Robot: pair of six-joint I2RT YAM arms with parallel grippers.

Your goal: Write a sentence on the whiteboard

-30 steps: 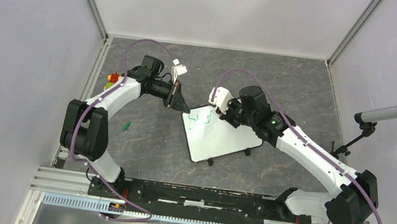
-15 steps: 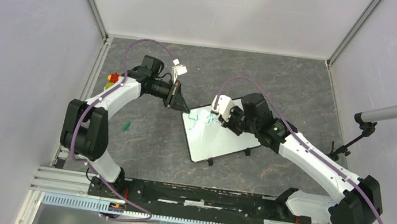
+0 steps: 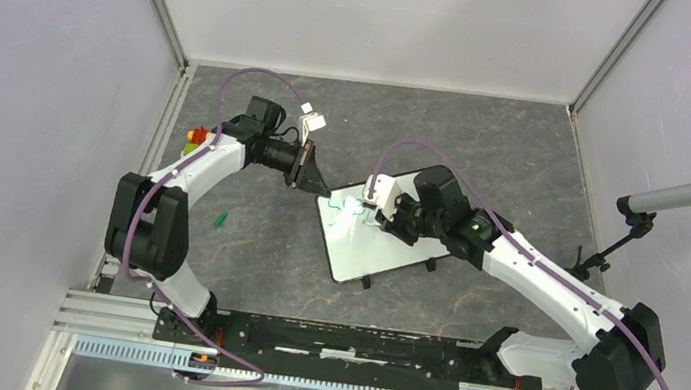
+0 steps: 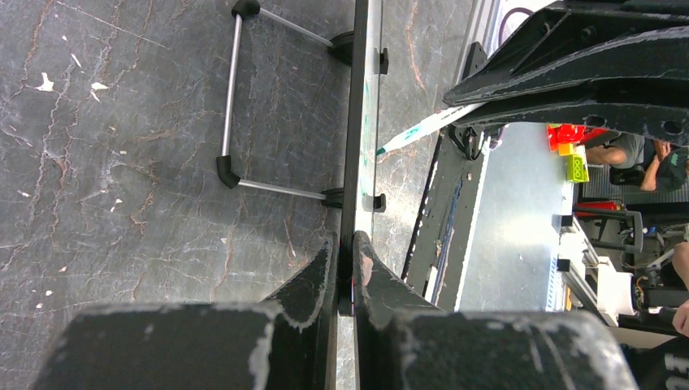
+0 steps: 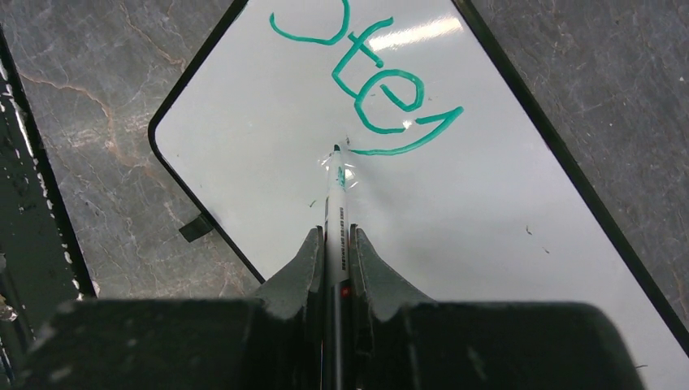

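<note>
We see the whiteboard (image 3: 385, 251) set at a slant on the counter (image 3: 264, 245) between the two arms, its wire stand (image 4: 231, 106) showing behind it from the left wrist. The left fingers (image 4: 328, 258) are pinched narrow on the board's black frame near one corner. The right fingers (image 5: 313, 248) clamp a marker (image 5: 335, 207), whose tip hovers over the white surface just beside the green sentence (image 5: 378, 81); only a few letters sit near that same end of the board.

Green sentence (image 5: 388, 96), white black-framed whiteboard (image 5: 455, 219), grey marbled table (image 3: 264, 245)
</note>
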